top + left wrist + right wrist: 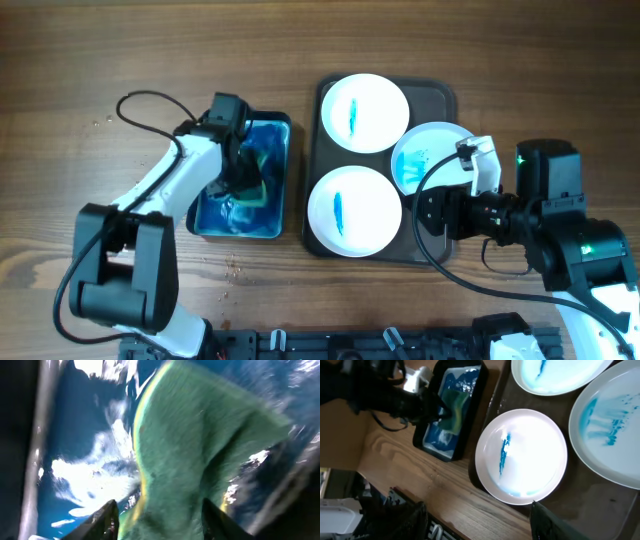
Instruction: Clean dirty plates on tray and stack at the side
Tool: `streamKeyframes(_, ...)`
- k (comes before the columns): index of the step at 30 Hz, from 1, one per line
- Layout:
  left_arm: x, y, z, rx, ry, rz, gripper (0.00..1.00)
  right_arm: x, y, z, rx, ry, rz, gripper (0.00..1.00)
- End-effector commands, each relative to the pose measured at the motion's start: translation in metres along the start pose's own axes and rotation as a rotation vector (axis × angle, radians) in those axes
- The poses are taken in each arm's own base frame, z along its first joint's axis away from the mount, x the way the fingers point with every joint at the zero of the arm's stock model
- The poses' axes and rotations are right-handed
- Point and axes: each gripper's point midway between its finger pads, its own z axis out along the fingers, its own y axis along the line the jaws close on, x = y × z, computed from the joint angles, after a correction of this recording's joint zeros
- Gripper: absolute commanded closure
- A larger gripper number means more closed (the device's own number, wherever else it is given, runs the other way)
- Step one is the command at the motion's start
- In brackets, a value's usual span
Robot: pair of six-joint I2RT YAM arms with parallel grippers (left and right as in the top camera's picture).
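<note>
Three smeared plates (354,209) sit on the tray (440,95). Our left end effector (160,520) straddles the sponge (200,445) in the basin (285,125), right end effector (479,520) released. Next, we reckon, sponge onto plate.

A green sponge (200,450) with a yellow edge filled most of the frame, tilted over the wet blue basin (85,420). The left gripper (161,521) straddled its near end, dark fingertips (107,521) at either side; actual pinch unclear.
</note>
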Motion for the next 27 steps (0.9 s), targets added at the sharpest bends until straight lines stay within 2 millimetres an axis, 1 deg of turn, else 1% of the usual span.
streamKeyframes(1,-0.026,-0.008,-0.017,0.031,-0.112,0.027,0.53,-0.002,-0.003,-0.001,0.027,-0.009,0.007,0.34)
streamKeyframes(2,-0.030,-0.008,-0.014,0.025,-0.129,0.033,0.52,-0.002,-0.003,-0.001,0.027,-0.009,0.007,0.34)
streamKeyframes(3,-0.034,-0.009,-0.006,0.024,-0.147,0.032,0.48,-0.002,-0.003,-0.001,0.027,-0.008,0.008,0.34)
streamKeyframes(5,-0.035,-0.010,0.009,0.028,-0.155,0.033,0.48,-0.001,-0.003,-0.001,0.027,-0.007,0.009,0.34)
streamKeyframes(6,-0.034,-0.011,0.016,0.027,-0.150,0.034,0.50,-0.001,-0.003,-0.001,0.027,-0.007,0.009,0.34)
streamKeyframes(8,-0.031,-0.010,0.030,0.018,-0.131,0.036,0.61,-0.001,-0.003,-0.001,0.027,-0.006,0.009,0.34)
streamKeyframes(9,-0.029,-0.009,0.035,0.011,-0.120,0.036,0.68,-0.001,-0.003,-0.001,0.027,-0.006,0.009,0.34)
streamKeyframes(11,-0.025,-0.007,0.046,-0.002,-0.094,0.038,0.92,-0.001,-0.003,-0.001,0.027,-0.004,0.018,0.34)
streamKeyframes(12,-0.023,-0.006,0.051,-0.011,-0.080,0.053,0.96,-0.001,-0.003,-0.001,0.028,-0.005,0.032,0.34)
streamKeyframes(14,-0.023,-0.006,0.051,-0.013,-0.080,0.088,0.96,-0.001,-0.003,-0.001,0.027,-0.006,0.036,0.34)
streamKeyframes(17,-0.031,-0.009,0.041,-0.002,-0.104,0.103,0.96,-0.003,-0.004,-0.001,0.030,-0.013,0.037,0.34)
streamKeyframes(21,-0.044,-0.019,0.015,0.037,-0.147,0.101,0.96,-0.011,-0.012,-0.002,0.078,-0.054,0.151,0.34)
streamKeyframes(23,-0.047,-0.025,0.001,0.073,-0.158,0.102,0.95,-0.015,-0.013,-0.002,0.084,-0.071,0.171,0.34)
streamKeyframes(25,-0.050,-0.030,-0.012,0.099,-0.173,0.103,0.84,-0.015,-0.013,-0.002,0.082,-0.073,0.169,0.34)
streamKeyframes(27,-0.051,-0.033,-0.027,0.120,-0.184,0.105,0.67,-0.015,-0.013,-0.002,0.083,-0.072,0.163,0.34)
